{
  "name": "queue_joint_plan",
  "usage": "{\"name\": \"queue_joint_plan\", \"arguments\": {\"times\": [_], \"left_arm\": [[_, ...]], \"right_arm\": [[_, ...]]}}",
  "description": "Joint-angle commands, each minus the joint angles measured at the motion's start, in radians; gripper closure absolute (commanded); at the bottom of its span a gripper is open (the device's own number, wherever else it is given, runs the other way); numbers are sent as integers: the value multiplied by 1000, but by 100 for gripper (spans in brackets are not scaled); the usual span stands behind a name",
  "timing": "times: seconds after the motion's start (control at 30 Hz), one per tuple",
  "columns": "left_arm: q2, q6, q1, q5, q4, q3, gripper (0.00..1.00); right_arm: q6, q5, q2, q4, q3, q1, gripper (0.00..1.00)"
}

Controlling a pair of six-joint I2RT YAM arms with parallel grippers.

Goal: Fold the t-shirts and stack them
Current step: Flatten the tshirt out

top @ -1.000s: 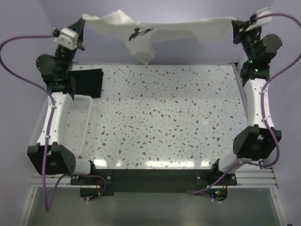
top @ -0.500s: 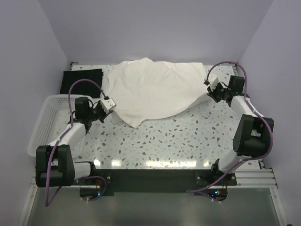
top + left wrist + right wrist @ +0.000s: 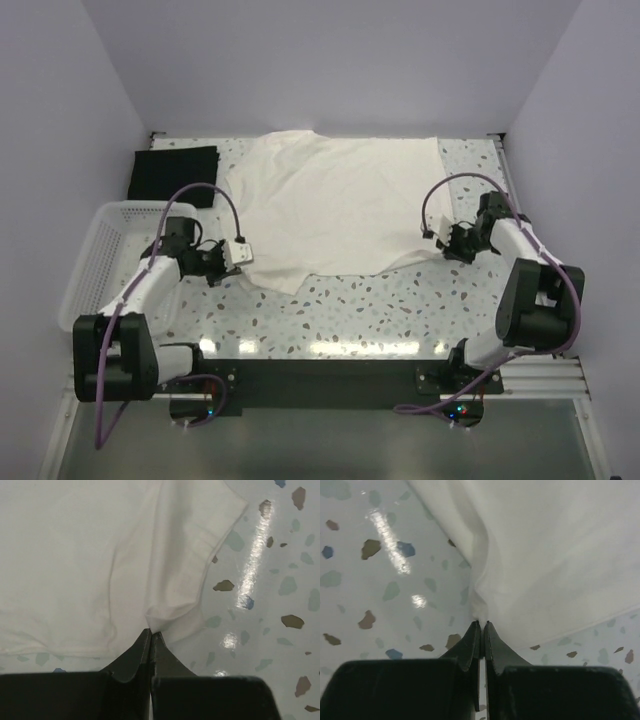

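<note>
The cream t-shirt (image 3: 335,205) lies spread over the far half of the speckled table. My left gripper (image 3: 243,254) is shut on its near left edge, where the cloth (image 3: 165,612) bunches at the fingertips beside a sleeve (image 3: 200,535). Over on the right, my right gripper (image 3: 437,243) is shut on the shirt's near right edge (image 3: 479,600), low over the table. The black t-shirt (image 3: 175,172) lies folded flat at the far left corner.
A white lattice basket (image 3: 92,262) stands at the left edge under my left arm. The near half of the speckled table (image 3: 400,310) is bare. Purple cables loop above both wrists. Walls close in the far side and both flanks.
Both grippers came down from high at the back and pulled toward the near side, laying the cream t-shirt out flat on the table. Both stay shut on its edges.
</note>
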Motion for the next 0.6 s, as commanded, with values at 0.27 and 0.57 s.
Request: {"name": "queue_joint_plan", "arguments": {"times": [0.27, 0.57], "left_arm": [[-236, 463, -81, -93, -453, -56, 48], [-177, -19, -299, -82, -218, 104, 64]], "right_arm": [[-170, 80, -170, -321, -9, -7, 33], [64, -37, -140, -492, 231, -7, 33]]}}
